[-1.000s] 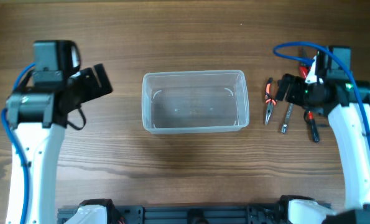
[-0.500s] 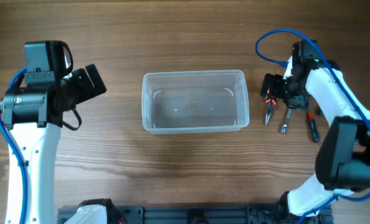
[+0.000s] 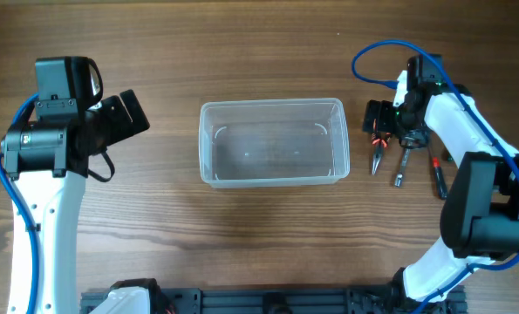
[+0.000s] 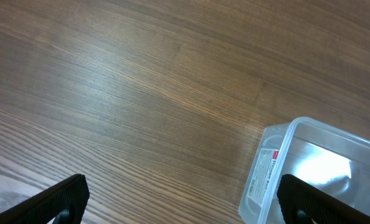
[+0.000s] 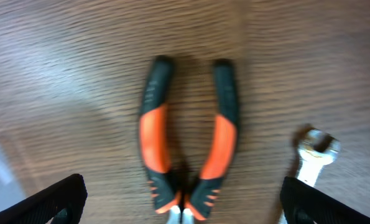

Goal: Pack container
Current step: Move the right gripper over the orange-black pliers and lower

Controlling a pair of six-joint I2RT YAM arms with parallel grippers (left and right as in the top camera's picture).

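The clear plastic container (image 3: 272, 103) stands empty at the table's middle; its corner with a white label shows in the left wrist view (image 4: 267, 180). Orange-and-black pliers (image 3: 377, 150) lie just right of it, next to a silver wrench (image 3: 402, 166) and a red-and-black-handled tool (image 3: 437, 174). My right gripper (image 3: 379, 120) hangs open over the pliers' handles; in the right wrist view the pliers (image 5: 188, 149) lie between its spread fingertips (image 5: 60, 199), untouched. My left gripper (image 3: 126, 118) is open and empty, left of the container.
The wrench head (image 5: 313, 149) lies just right of the pliers in the right wrist view. A blue cable (image 3: 377, 61) loops above the right arm. Bare wood lies around the container.
My right arm has swung in and moved left over the pliers, settling a little further left in the last half second. The left arm shifted slightly early on, then stayed still.
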